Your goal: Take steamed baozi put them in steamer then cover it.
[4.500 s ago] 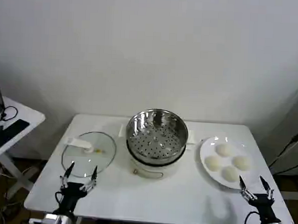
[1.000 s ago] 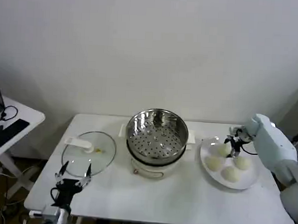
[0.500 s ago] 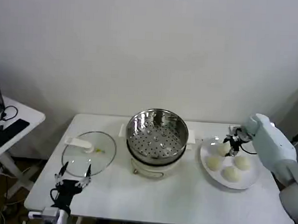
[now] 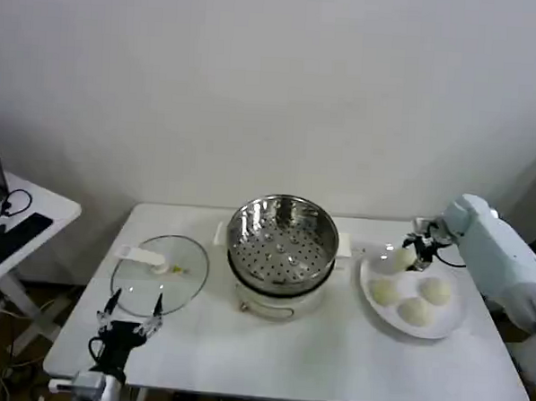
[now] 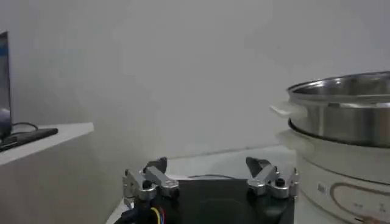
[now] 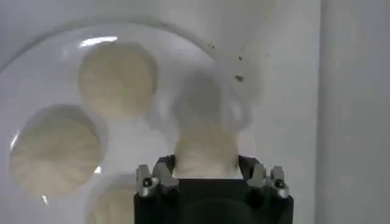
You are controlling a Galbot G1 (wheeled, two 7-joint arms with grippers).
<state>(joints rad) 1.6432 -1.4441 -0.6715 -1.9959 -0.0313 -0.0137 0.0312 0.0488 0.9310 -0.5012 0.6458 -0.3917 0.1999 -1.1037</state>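
Note:
Three steamed baozi (image 4: 385, 292) lie on the white plate (image 4: 443, 326) at the table's right. A fourth baozi (image 6: 206, 148) is held a little above the plate (image 6: 159, 38), with my right gripper (image 4: 414, 254) shut on it; its shadow falls on the plate below. The steamer (image 4: 282, 241), a shiny perforated basket on a white cooker base, stands empty mid-table. The cover (image 4: 161, 269), a glass lid with a white handle, lies flat to the steamer's left. My left gripper (image 4: 128, 324) hangs open at the table's front left edge, near the cover, holding nothing.
A side desk (image 4: 19, 228) with a keyboard and cables stands off to the left. The steamer's wall (image 5: 344, 115) rises beside my left gripper (image 5: 210, 178). Bare tabletop stretches along the front between the two arms.
My right arm came from the table's front right to the plate, shut on the rear baozi and has lifted it slightly. The left gripper has barely moved.

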